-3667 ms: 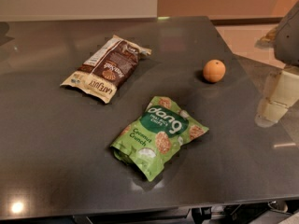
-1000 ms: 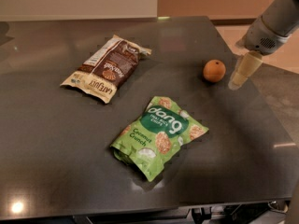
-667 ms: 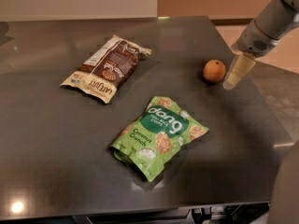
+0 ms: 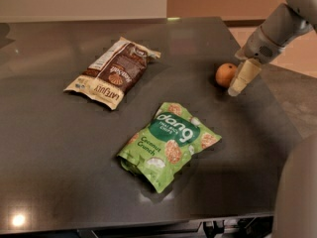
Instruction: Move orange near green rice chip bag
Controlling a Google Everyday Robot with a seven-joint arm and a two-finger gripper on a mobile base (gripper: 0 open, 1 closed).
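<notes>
Dark grey and faintly glossy, the counter (image 4: 49,148) fills most of the view, with a pale wall behind its far edge and tan floor past its right side.

A brown and cream snack bag (image 4: 113,72) lies flat toward the far left, its long axis running from 8 o'clock up to 2 o'clock. The green rice chip bag (image 4: 169,144) lies flat near the middle of the counter, at about 5 o'clock from the brown bag and well apart from it. Its white "dang" logo faces up, and its bottom end points to 7 o'clock.

The orange (image 4: 225,74) sits on the counter near the right edge, at about 2 o'clock from the green bag, with bare counter between them.

The hand (image 4: 236,87) is just beside the orange at its 4 o'clock, a cream-coloured piece pointing down and leftward with its tip low over the counter. Contact with the fruit cannot be made out, nor whether the hand is open or closed. The grey arm (image 4: 277,29) slants up from it to 1 o'clock and leaves the view at the top right corner.
</notes>
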